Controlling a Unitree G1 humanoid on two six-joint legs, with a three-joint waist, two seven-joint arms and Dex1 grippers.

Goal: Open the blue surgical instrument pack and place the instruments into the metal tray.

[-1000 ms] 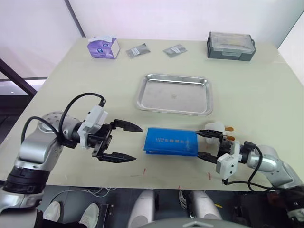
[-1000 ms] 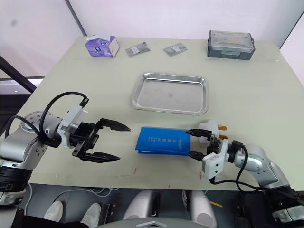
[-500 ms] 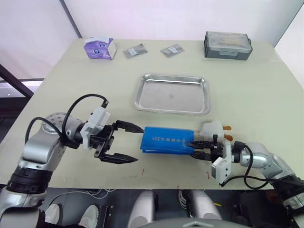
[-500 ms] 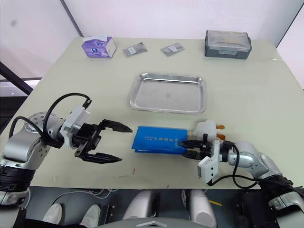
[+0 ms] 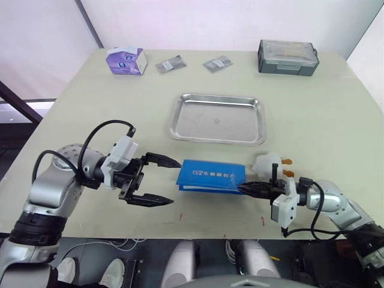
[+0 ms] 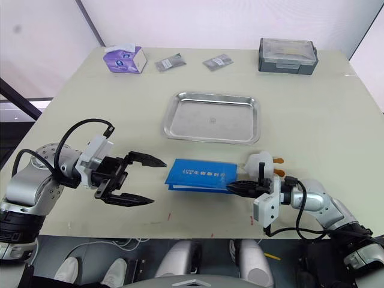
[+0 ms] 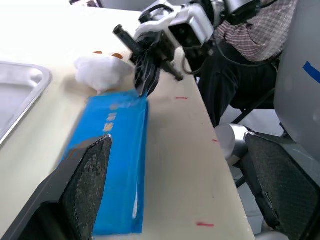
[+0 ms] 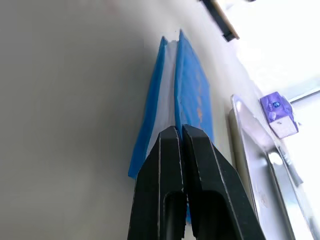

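Beside pack [image 5: 211,175] — right gripper [image 5: 247,188] pinched, low.

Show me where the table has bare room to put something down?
The metal tray holds nothing. Bare table lies right of it, up to the grey lidded box, and left of it, below the tissue box. The front edge is crowded: left gripper, blue surgical instrument pack, right gripper, a white object.
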